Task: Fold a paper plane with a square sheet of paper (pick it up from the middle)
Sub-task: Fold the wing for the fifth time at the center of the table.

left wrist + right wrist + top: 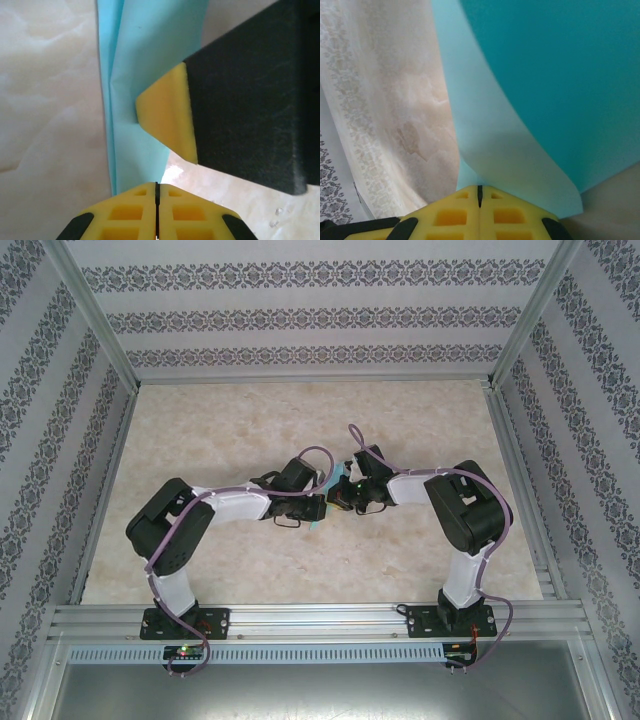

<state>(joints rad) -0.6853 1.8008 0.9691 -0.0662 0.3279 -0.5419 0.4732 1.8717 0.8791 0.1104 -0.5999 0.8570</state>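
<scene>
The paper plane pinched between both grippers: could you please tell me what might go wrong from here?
Both the left gripper and the right gripper pinch the paper plane close together; pulling apart could tear it or slip it free.
The paper bows loosely in the right wrist view, so pressing now might set a crease off the central fold.

Lab robot cell: aluminium frame [300,620], wallpapered panels [300,315].
</scene>
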